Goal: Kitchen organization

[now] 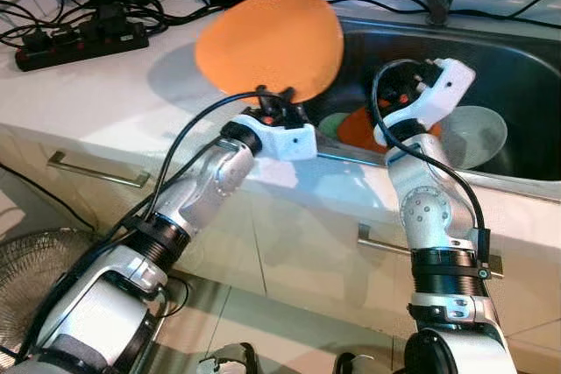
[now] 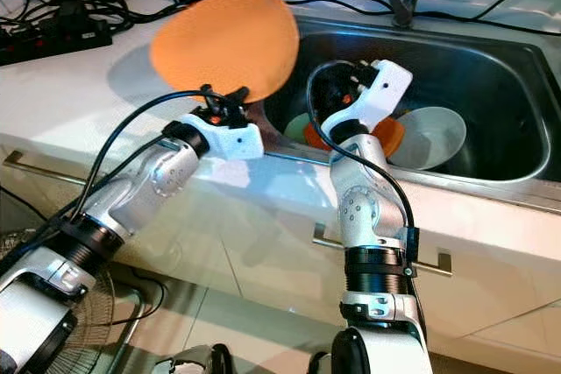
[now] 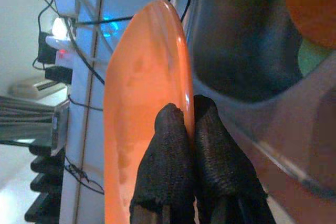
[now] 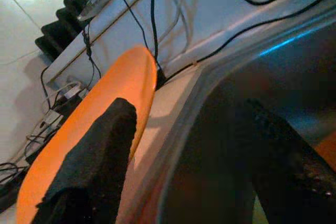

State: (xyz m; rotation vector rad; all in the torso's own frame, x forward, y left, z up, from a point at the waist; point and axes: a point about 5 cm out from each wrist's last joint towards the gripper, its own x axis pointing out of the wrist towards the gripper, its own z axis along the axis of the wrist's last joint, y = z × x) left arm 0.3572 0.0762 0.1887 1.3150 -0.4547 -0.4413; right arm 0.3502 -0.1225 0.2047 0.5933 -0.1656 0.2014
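Pinching the orange plate [image 1: 270, 41] nearly flat over the counter [image 1: 105, 94], left gripper [image 3: 184, 129]; right gripper [image 4: 194, 182], fingers apparently spread, above the sink [image 2: 491, 67].

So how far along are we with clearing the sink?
Nothing looks put away yet. In hand: the left end effector pinches the rim of the orange plate, held above the counter at the sink edge. The right end effector is open over the basin. Left inside: a clear bowl, an orange dish and a green item.
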